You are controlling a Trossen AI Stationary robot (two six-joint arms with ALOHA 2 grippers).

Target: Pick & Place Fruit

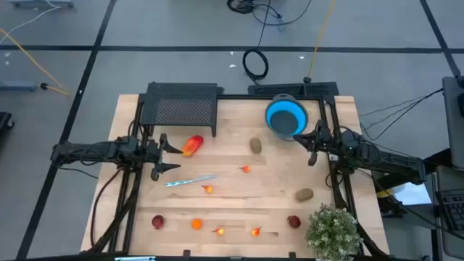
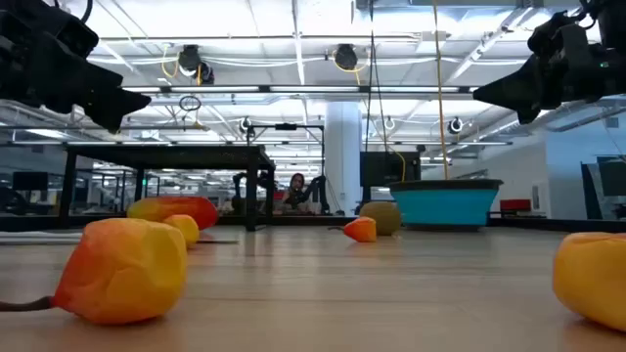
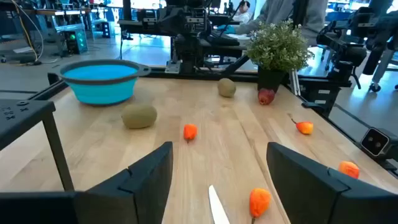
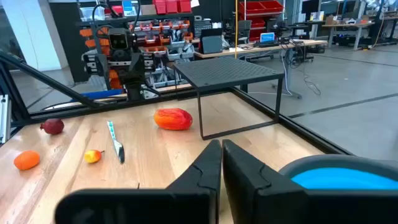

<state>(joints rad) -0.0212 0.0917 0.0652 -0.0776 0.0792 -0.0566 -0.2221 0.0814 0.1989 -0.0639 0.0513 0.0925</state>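
Observation:
Fruit lies scattered on the wooden table. A larger orange-red piece (image 1: 191, 146) sits just right of my left gripper (image 1: 172, 156), which hovers open above the table's left side with nothing between its fingers. Two brown kiwis (image 1: 256, 146) (image 1: 304, 194) rest mid-table and right. Small orange pieces (image 1: 246, 169) (image 1: 209, 189) and dark red round ones (image 1: 157, 221) (image 1: 293, 221) lie nearer the front. My right gripper (image 1: 310, 145) hangs shut beside the blue bowl (image 1: 286, 116), above the table, holding nothing.
A slim silver knife (image 1: 190, 180) lies on the table below my left gripper. A black mesh rack (image 1: 181, 109) stands at the far left. A potted plant (image 1: 333, 232) occupies the near right corner. More orange pieces (image 1: 196, 224) (image 1: 255, 232) line the front edge.

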